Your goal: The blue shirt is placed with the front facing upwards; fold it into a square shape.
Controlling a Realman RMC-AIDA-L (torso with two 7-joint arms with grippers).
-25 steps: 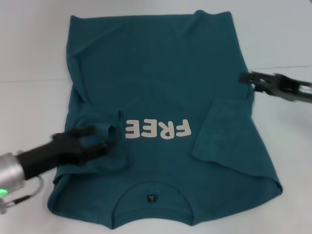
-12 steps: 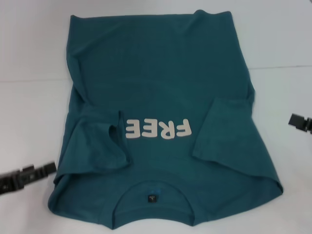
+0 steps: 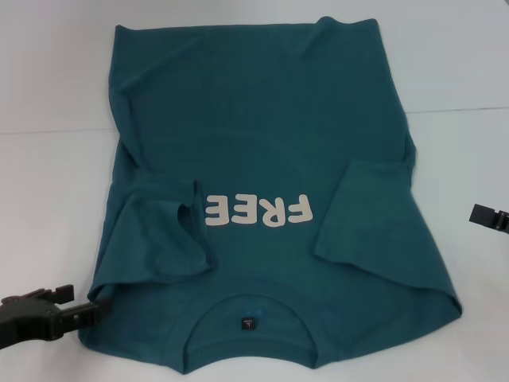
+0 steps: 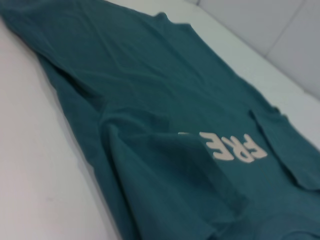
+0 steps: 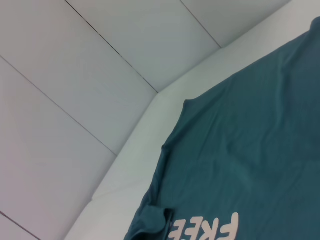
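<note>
Dark teal-blue short-sleeved cotton shirt (image 3: 262, 159) spread front up on white surface (image 3: 48, 183), both sleeves folded inward beside cream "FREE" lettering (image 3: 256, 210), left gripper (image 3: 79, 310) near shoulder corner, right gripper (image 3: 489, 215) at far edge, left jaws open, right jaws' state indiscernible

A large dark teal-blue short-sleeved cotton T-shirt (image 3: 262, 159) lies flat on a white table (image 3: 48, 199), collar nearest the robot, hem farthest. Both sleeves are folded inward over the chest. The left gripper (image 3: 79, 310) sits at the shirt's near left corner; the right gripper (image 3: 487, 215) is well apart to its right.
</note>
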